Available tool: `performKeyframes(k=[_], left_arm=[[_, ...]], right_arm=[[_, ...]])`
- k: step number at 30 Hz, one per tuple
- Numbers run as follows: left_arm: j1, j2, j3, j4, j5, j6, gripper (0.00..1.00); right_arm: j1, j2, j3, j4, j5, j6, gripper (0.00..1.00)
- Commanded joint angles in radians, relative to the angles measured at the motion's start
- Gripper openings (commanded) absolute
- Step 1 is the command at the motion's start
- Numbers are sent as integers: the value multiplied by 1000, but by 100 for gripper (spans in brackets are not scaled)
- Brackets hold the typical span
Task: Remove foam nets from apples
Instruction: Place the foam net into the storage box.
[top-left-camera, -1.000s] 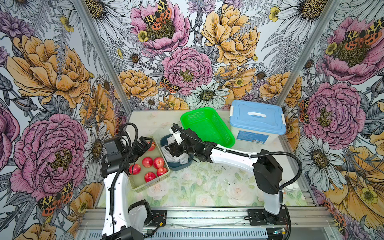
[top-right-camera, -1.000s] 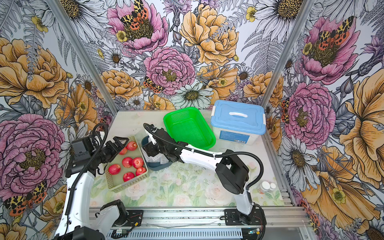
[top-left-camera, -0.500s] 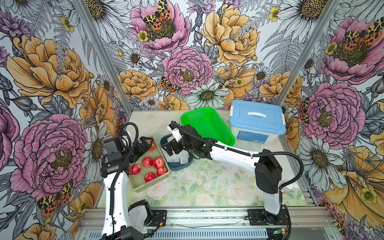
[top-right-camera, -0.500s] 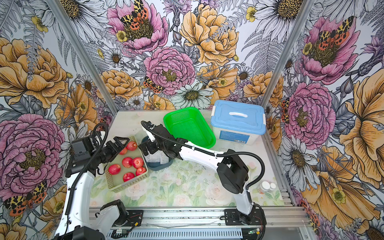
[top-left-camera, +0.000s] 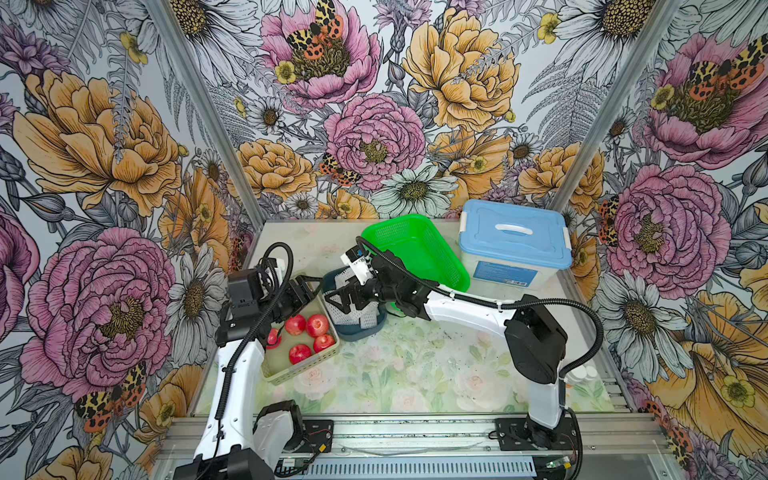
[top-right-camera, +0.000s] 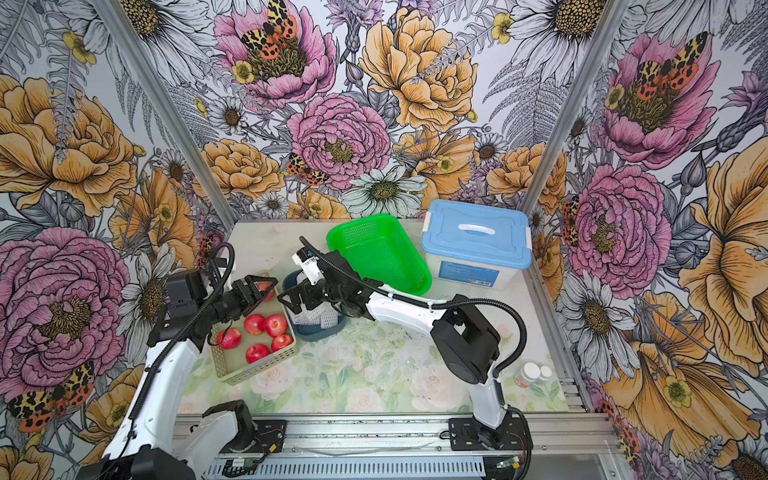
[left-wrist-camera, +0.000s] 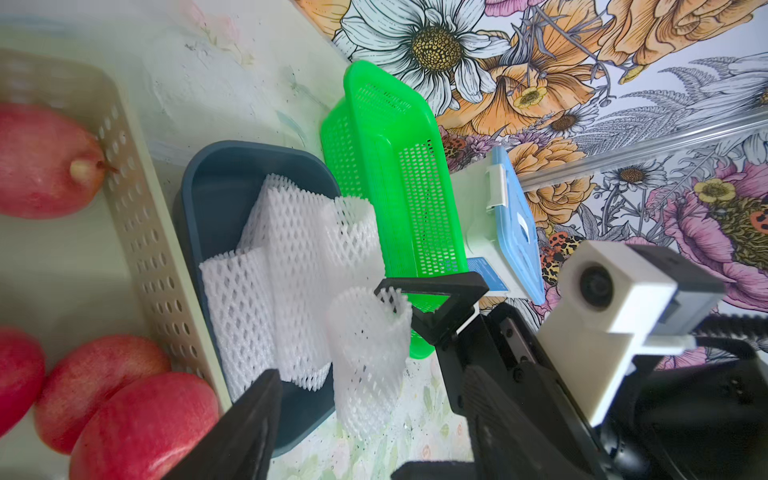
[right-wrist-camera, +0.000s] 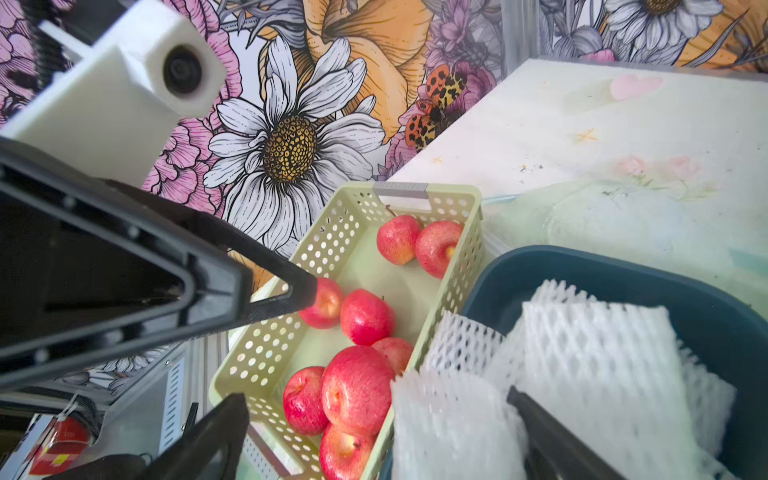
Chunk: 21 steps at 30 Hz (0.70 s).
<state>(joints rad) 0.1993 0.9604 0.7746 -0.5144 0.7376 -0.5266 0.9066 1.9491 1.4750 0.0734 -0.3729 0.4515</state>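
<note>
Right gripper (top-left-camera: 334, 305) hangs over the nets (top-left-camera: 359, 319), jaws spread wide, clamping nothing.
Nets lie heaped in the blue tub (top-left-camera: 355, 336) at frame centre in both top views; bare apples (top-left-camera: 317, 324) sit in the beige basket (top-left-camera: 301, 365) just left of it, below the left gripper (top-left-camera: 311, 291), whose jaws stand apart and empty.
</note>
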Motion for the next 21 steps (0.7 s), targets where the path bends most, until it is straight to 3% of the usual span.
performKeyframes(k=[1, 7, 15, 18, 21], left_arm=[[-33, 24, -15, 91, 8, -32, 71], [-89, 72, -28, 141, 4, -47, 67], [-138, 100, -57, 238, -6, -93, 43], [-145, 111, -62, 243, 5, -93, 43], [-149, 120, -70, 243, 23, -99, 52]], right_arm=[[-12, -66, -37, 128, -73, 65, 100], [-23, -88, -70, 168, -83, 85, 100], [-25, -93, -73, 197, -101, 110, 100], [-30, -100, -76, 197, -101, 108, 100], [-31, -109, -82, 208, -101, 110, 100]])
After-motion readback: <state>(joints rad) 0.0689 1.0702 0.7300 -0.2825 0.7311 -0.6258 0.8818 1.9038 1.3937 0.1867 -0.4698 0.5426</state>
